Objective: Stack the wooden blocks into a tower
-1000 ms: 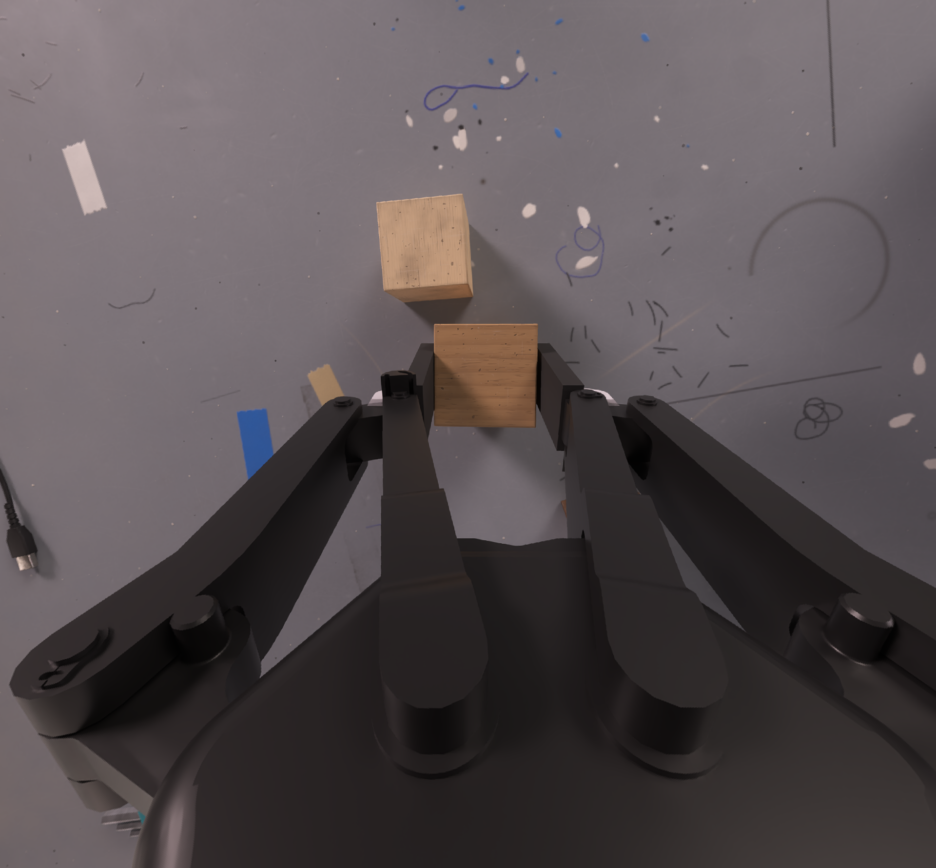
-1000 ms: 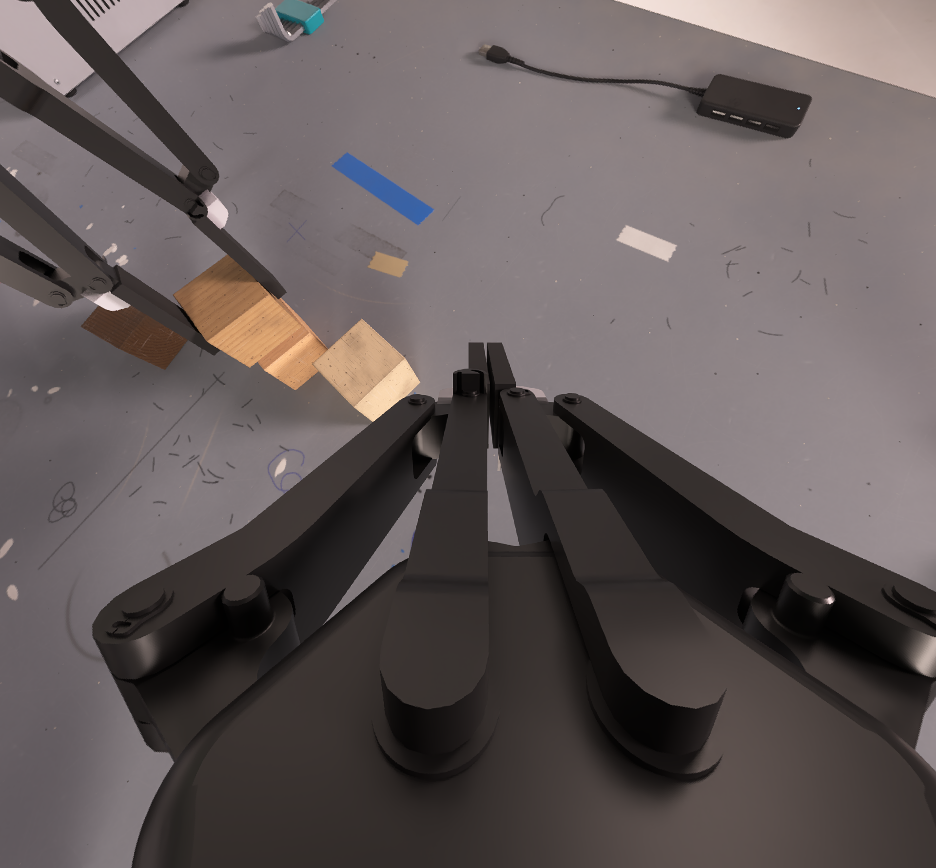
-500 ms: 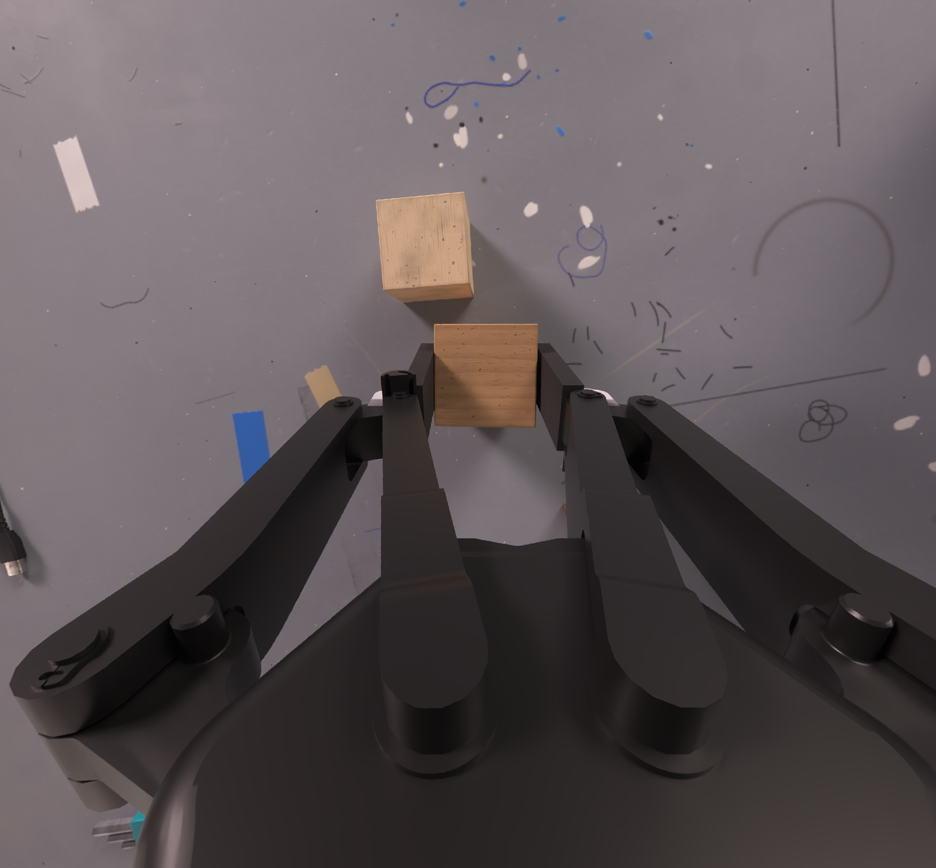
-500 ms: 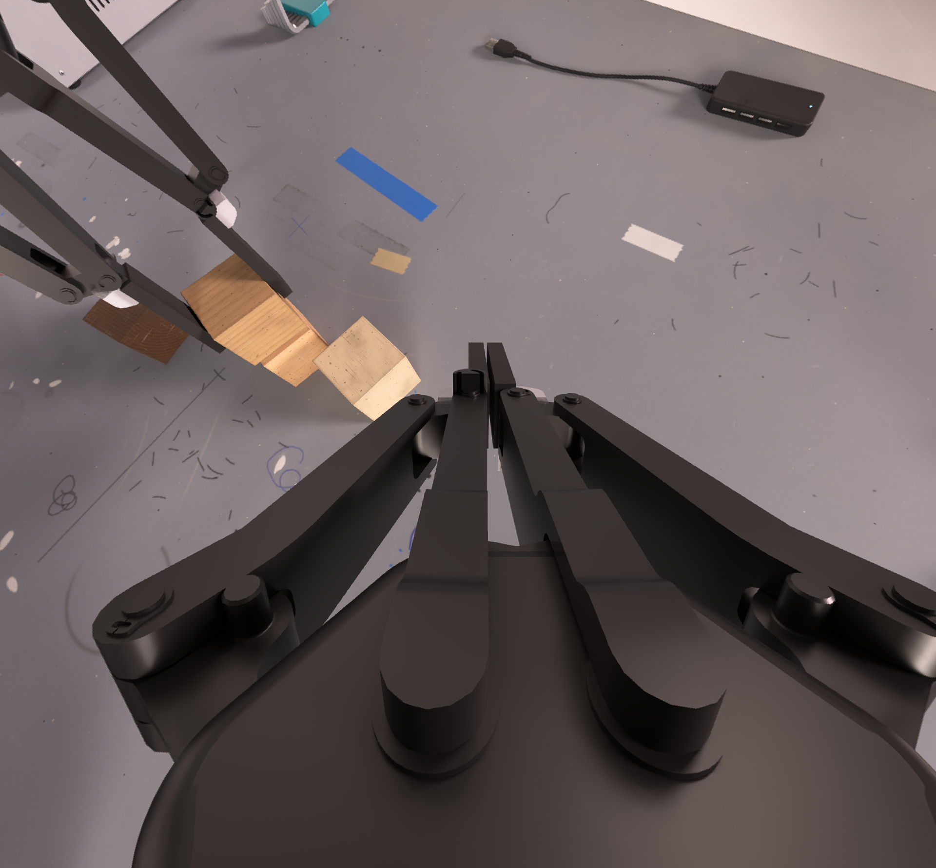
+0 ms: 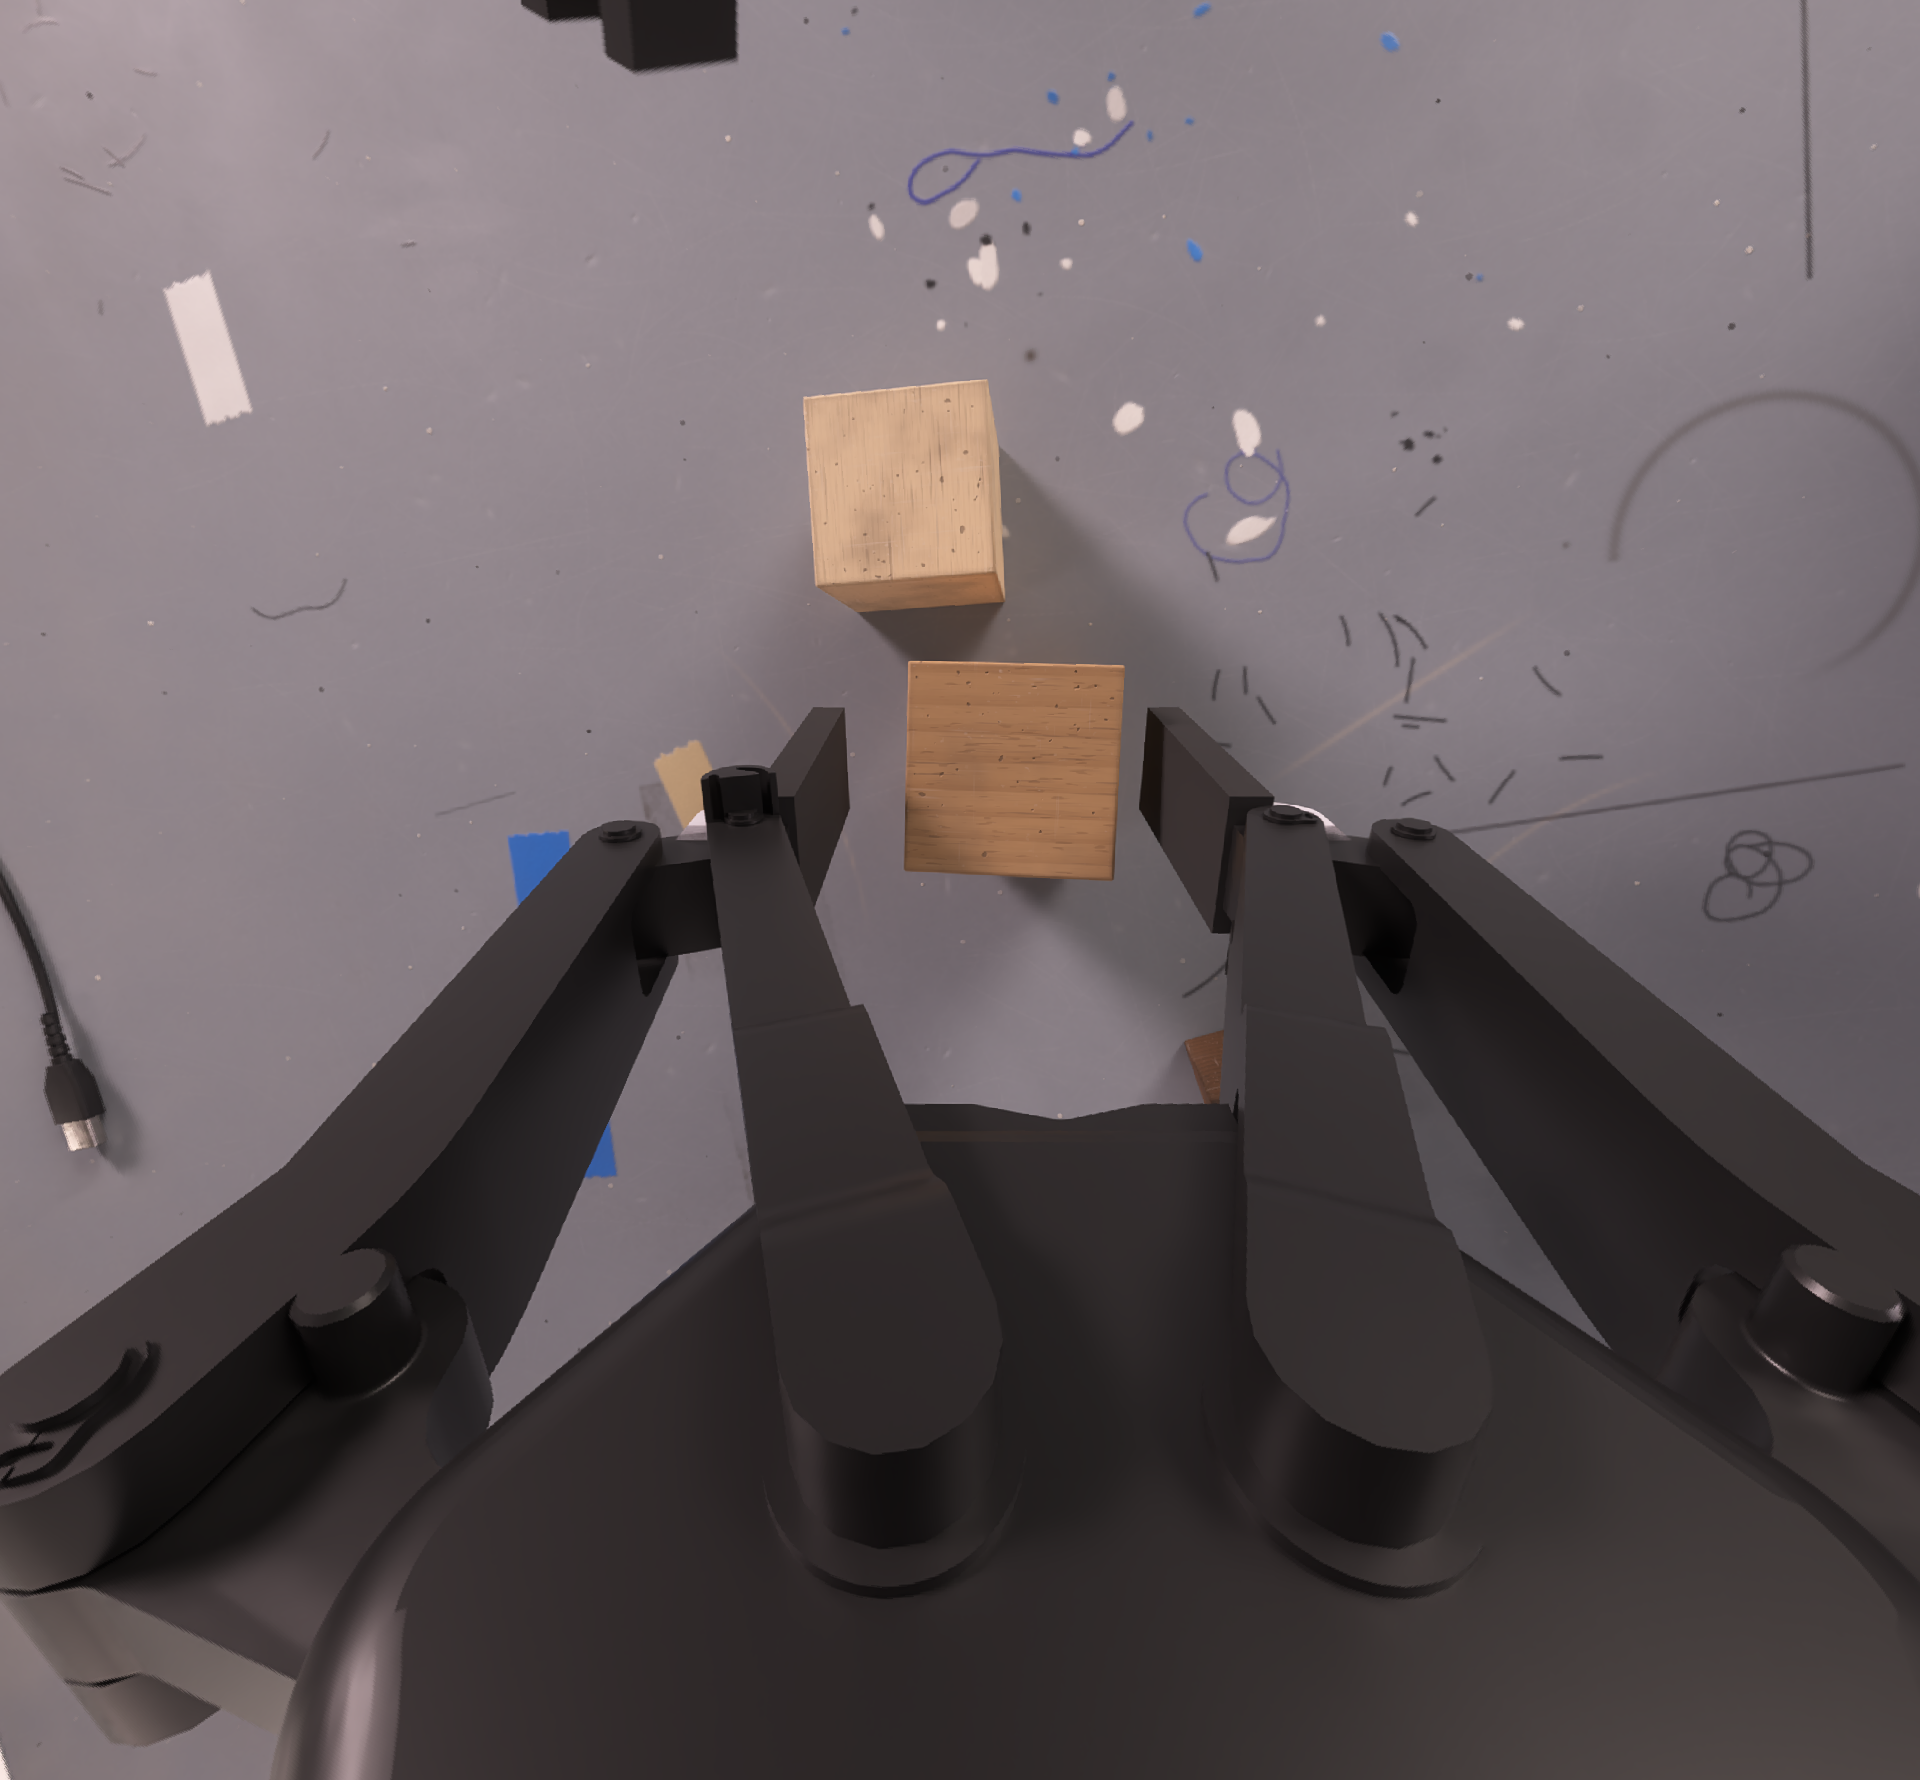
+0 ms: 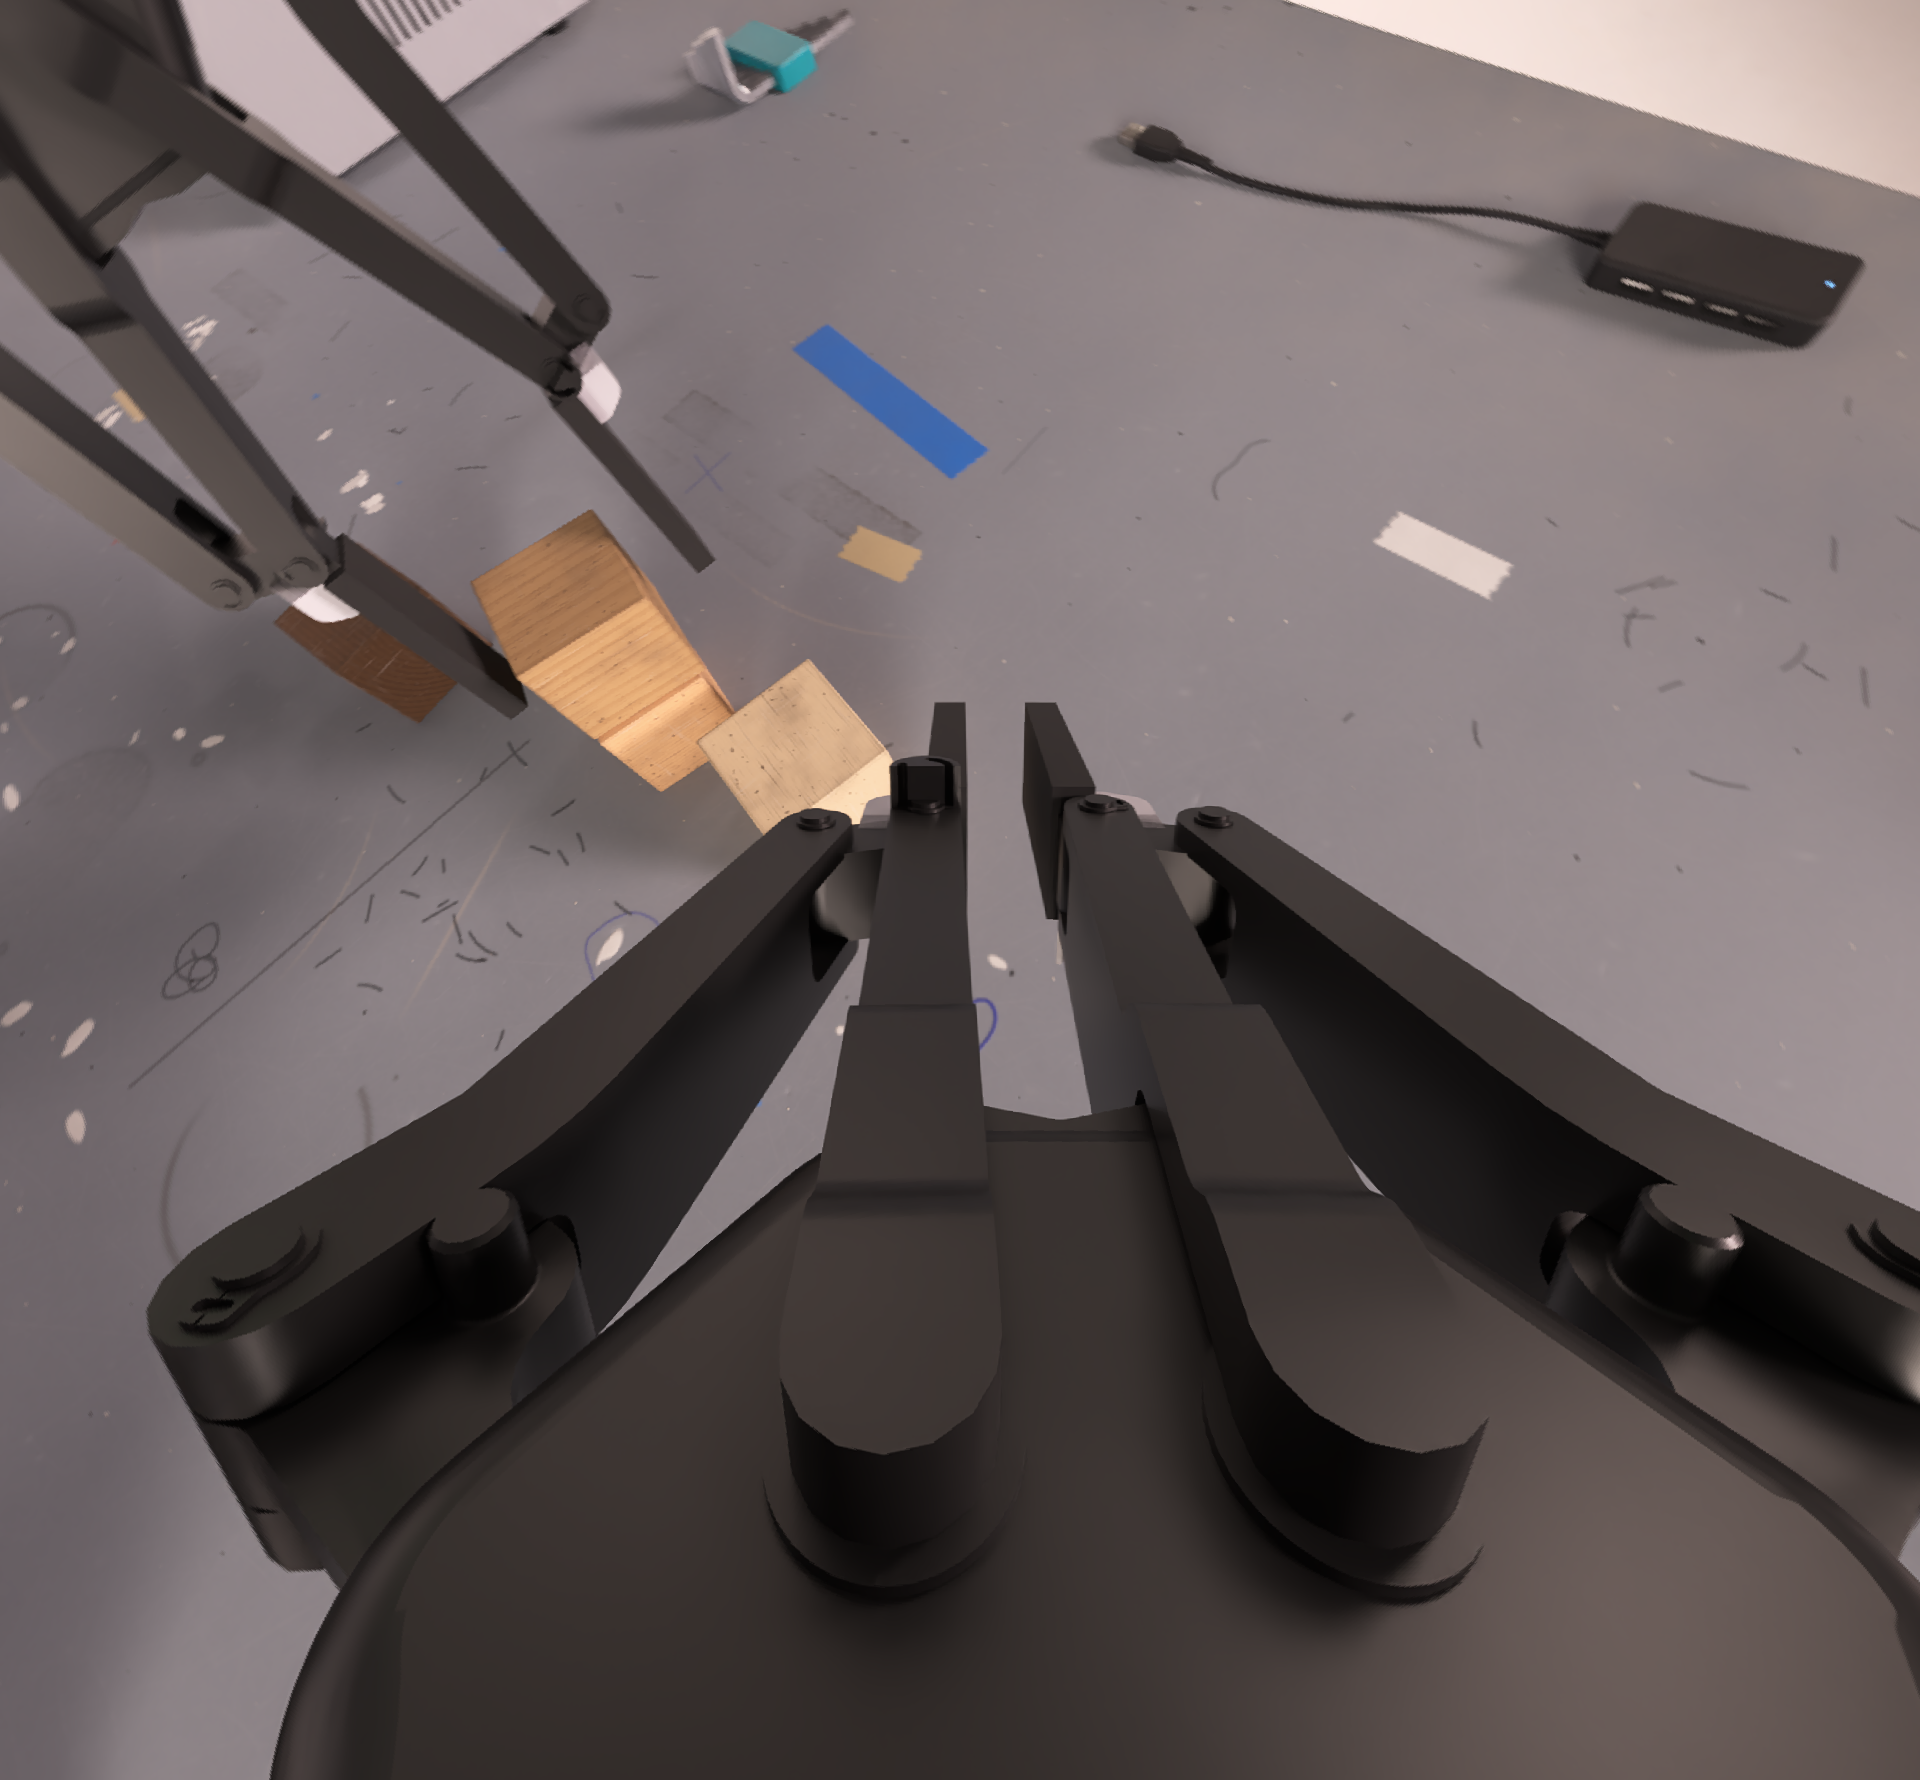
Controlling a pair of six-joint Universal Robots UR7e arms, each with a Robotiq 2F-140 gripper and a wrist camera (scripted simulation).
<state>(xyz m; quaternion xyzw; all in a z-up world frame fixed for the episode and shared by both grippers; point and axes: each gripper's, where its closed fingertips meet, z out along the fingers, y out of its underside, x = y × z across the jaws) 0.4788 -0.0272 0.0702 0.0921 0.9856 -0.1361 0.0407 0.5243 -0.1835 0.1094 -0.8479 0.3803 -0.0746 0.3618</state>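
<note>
Two blocks stacked; left gripper [image 5: 995,774] has just let go.
Fingers now clear of orange block [image 5: 1013,769], resting on another; pale block [image 5: 902,494] awaits. Right gripper [image 6: 995,743] slightly parted, empty.

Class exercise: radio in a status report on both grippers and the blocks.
Left gripper open, fingers clear of the tan block stacked on another. Right gripper slightly open, empty. Pale block and dark block unstacked. Nothing in the way.

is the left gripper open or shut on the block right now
Open. In the left wrist view the left gripper has a clear gap on each side of the honey-coloured block, and neither pad touches it.
</note>
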